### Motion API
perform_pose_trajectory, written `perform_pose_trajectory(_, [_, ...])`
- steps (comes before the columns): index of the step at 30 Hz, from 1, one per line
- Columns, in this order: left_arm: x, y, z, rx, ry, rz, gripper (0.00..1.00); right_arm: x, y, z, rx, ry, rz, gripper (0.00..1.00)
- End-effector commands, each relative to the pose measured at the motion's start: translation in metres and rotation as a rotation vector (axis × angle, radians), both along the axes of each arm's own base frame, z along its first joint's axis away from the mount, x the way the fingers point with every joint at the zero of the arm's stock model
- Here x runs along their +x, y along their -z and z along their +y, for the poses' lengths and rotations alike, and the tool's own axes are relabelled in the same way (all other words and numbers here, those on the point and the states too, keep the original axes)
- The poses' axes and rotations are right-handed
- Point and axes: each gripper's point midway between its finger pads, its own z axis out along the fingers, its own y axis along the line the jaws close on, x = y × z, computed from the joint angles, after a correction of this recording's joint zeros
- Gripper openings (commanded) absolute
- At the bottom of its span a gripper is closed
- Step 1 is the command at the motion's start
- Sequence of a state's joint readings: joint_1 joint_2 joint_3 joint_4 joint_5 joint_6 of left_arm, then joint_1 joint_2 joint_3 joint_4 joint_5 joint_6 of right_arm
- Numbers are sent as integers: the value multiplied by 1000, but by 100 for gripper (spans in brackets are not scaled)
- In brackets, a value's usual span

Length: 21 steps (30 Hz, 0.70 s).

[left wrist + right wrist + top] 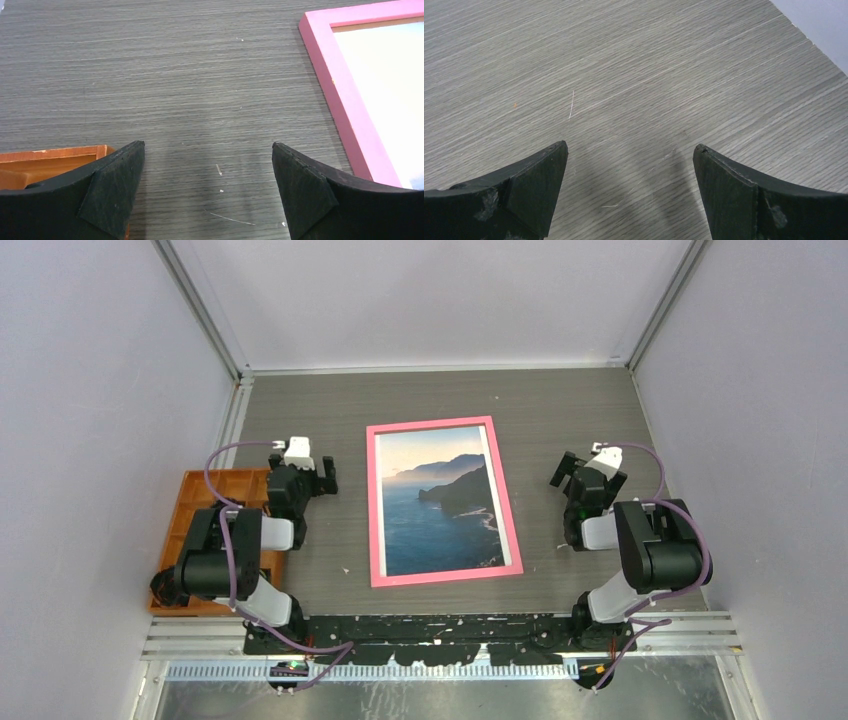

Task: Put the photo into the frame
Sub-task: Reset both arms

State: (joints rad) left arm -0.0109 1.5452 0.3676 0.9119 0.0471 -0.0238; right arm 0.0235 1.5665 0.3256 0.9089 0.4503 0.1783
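Your photo (440, 502) lies face up inside the frame (374, 502), sea and dark mountains showing, with the pink border closed around all four of its sides. The frame rests flat at the middle of the table (560, 410), long sides running from the near edge toward the far edge and tilted slightly. On its left, your left fingers (110, 190) are spread wide over bare table, holding nothing; the frame's pink corner sits just off to their right, apart from them. On the frame's other side, your right fingers (729, 190) are spread wide as well, empty, above bare wood grain toward the table's right edge. An orange tray (200, 490) sits at the table's left edge, partly under the left arm.
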Motion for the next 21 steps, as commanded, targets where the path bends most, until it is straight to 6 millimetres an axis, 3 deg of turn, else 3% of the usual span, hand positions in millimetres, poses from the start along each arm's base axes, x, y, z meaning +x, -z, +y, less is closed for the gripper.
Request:
perform_pose_trajectory(1, [3, -4, 1, -6, -1, -15, 100, 13, -24, 2, 2, -15, -92, 100])
perform_pose_trajectory(21, [3, -4, 1, -7, -2, -14, 100, 14, -25, 2, 1, -16, -98, 100])
